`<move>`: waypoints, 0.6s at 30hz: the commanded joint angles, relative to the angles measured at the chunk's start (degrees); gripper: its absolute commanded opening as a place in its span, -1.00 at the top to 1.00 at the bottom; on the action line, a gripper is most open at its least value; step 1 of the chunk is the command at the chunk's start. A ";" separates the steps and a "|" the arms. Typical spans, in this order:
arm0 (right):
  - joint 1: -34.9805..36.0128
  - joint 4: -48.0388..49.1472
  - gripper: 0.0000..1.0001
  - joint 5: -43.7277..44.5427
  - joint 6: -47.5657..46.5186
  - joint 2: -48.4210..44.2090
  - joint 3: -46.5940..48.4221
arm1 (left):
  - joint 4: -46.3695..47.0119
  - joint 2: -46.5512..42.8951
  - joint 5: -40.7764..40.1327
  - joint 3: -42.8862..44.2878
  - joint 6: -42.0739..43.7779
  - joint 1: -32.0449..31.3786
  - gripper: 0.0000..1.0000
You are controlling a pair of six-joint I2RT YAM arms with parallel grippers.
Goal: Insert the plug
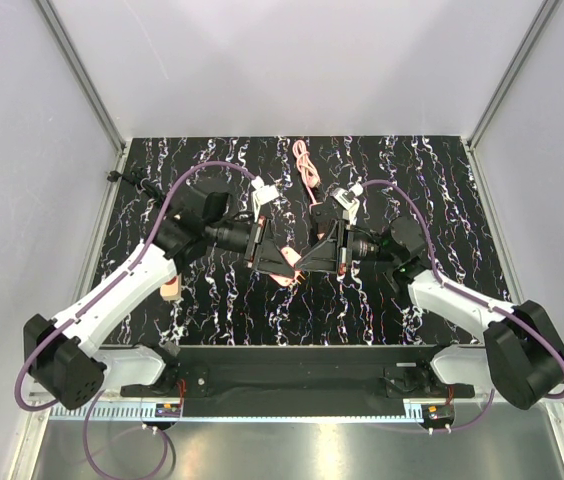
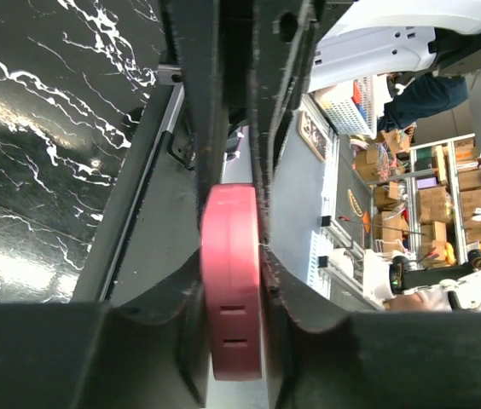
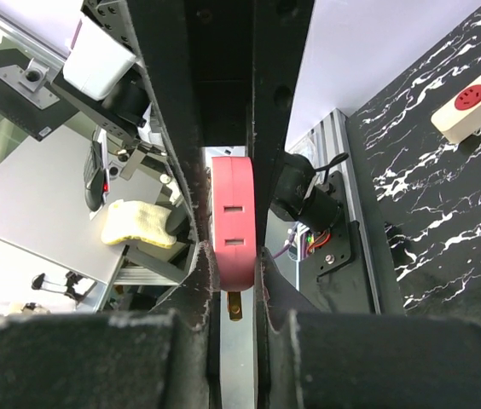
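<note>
Both arms meet over the middle of the black marbled table (image 1: 212, 200). My left gripper (image 1: 278, 262) (image 2: 234, 183) is closing on the slim pink plug, whose narrow face shows two slots. My right gripper (image 1: 307, 264) (image 3: 234, 170) is shut on the same plug (image 3: 233, 221), which also shows two slots. A brass prong (image 3: 234, 305) sticks out below it toward the camera. From above the plug is mostly hidden by the fingers. There is only one held piece, between the two grippers.
A pink cord (image 1: 307, 170) lies coiled at the back middle. A beige strip with red sockets (image 3: 478, 94) (image 1: 170, 290) lies on the table beside the left forearm. White walls stand on three sides, and the arm bases line the near edge.
</note>
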 commanded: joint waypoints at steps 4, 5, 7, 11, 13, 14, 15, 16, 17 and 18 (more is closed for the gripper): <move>-0.31 -0.53 1.00 -1.68 -2.88 0.68 3.09 | -0.63 1.50 0.63 1.07 0.34 -0.24 0.84; -0.31 -1.59 1.00 -1.94 -3.42 0.50 3.18 | -1.51 2.11 0.28 1.68 1.39 -0.24 0.76; -0.39 -3.79 1.00 -2.38 -4.56 0.15 3.18 | -3.10 2.56 0.28 2.12 2.19 -0.24 0.32; -0.31 -6.17 1.00 -3.09 -6.24 -0.12 3.10 | -3.63 3.17 0.37 3.35 2.37 -0.24 0.30; -0.31 -6.34 1.00 -3.53 -6.32 0.15 3.18 | -3.81 3.52 0.98 3.62 2.45 -0.24 0.43; -0.31 -6.43 1.00 -3.53 -6.41 0.32 3.18 | -4.07 3.87 1.59 3.70 2.72 -0.32 0.48; -0.31 -6.43 1.00 -3.53 -6.50 0.41 3.18 | -4.24 3.87 1.51 3.79 2.81 -0.32 0.51; -0.31 -6.26 1.00 -3.79 -6.41 0.59 3.18 | -4.33 3.96 1.25 3.79 2.98 -0.32 0.52; -0.31 -6.17 1.00 -3.97 -6.41 0.76 3.27 | -4.77 3.88 1.25 3.71 3.24 -0.24 0.52; -0.31 -6.17 1.00 -4.14 -6.41 0.94 3.27 | -5.03 3.96 1.33 3.79 3.42 -0.24 0.50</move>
